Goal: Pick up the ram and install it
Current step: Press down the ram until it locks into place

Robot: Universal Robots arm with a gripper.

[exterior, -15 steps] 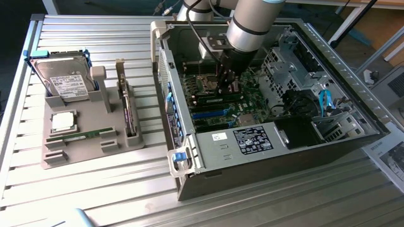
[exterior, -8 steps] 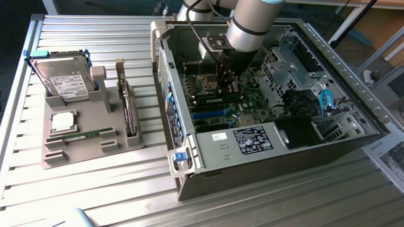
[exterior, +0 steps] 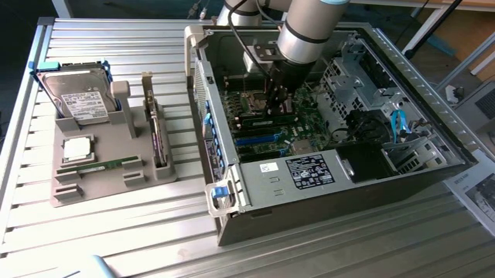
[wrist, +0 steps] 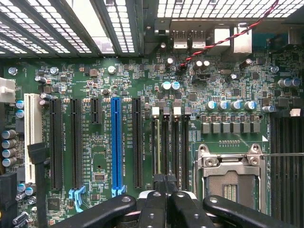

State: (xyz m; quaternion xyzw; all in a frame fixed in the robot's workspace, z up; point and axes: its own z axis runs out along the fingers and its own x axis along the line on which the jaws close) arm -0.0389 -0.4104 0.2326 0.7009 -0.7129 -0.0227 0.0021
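Observation:
A green ram (exterior: 99,167) stands on its long edge in the grey holder (exterior: 97,188) at the exterior view's left, far from the arm. My gripper (exterior: 275,108) reaches down inside the open computer case (exterior: 232,191), just over the motherboard. In the wrist view my gripper (wrist: 165,184) is shut, its black fingertips (wrist: 159,185) pressed together directly above the row of dark ram slots (wrist: 170,142). I cannot tell whether anything thin sits between them. The same slots (exterior: 267,120) lie under the fingers in the exterior view.
A hard drive (exterior: 77,101), a square silver processor chip (exterior: 77,149) and an upright card (exterior: 159,139) stand on the holder. Beside the ram slots are the open processor socket (wrist: 230,175), a blue expansion slot (wrist: 116,142) and a red-black cable (wrist: 223,40). Case walls surround the arm.

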